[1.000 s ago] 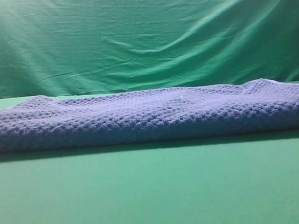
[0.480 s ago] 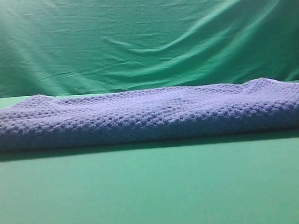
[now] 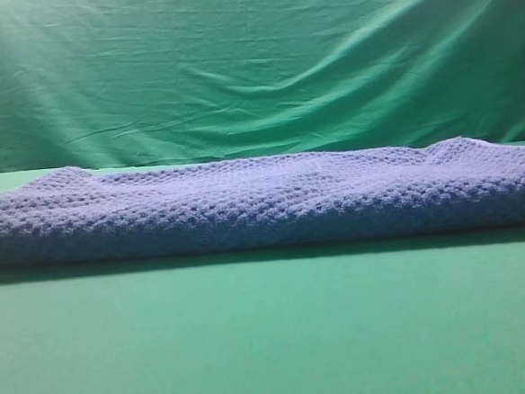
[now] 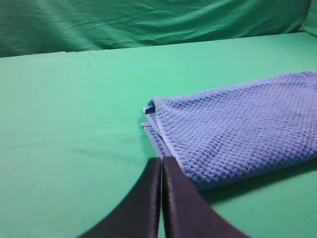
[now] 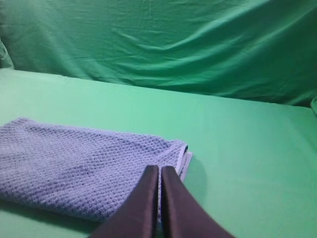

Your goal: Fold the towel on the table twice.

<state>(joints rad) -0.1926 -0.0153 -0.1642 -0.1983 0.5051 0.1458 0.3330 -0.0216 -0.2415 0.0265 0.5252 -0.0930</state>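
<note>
Lying folded on the table [image 3: 273, 340], the towel [image 3: 263, 201], stretching across the full width of the exterior high view as a long, thick blue-grey band, near edge rounded and casting a thin shadow on the green surface. Hanging behind it, a wrinkled green backdrop [image 3: 253, 62].

Showing in the left wrist view: the left gripper [image 4: 161, 159], reaching forward low over the table, both dark fingers [image 4: 146, 198] pressed flat together with only a hairline seam between them, clenched on nothing. Pointing at the towel's left end, tips sitting just beside the layered corner where lighter hem strips are peeking out under the top layer.

Showing in the right wrist view: the right gripper [image 5: 159, 168], likewise stretched out low and level, fingers [image 5: 173, 203] closed against each other, gripping nothing visible. Overlapping the towel's [image 5: 74, 168] right end in the picture, near the folded corner; touching the cloth or hovering just above it, impossible to tell.

Neither arm appearing in the exterior high view.
</note>
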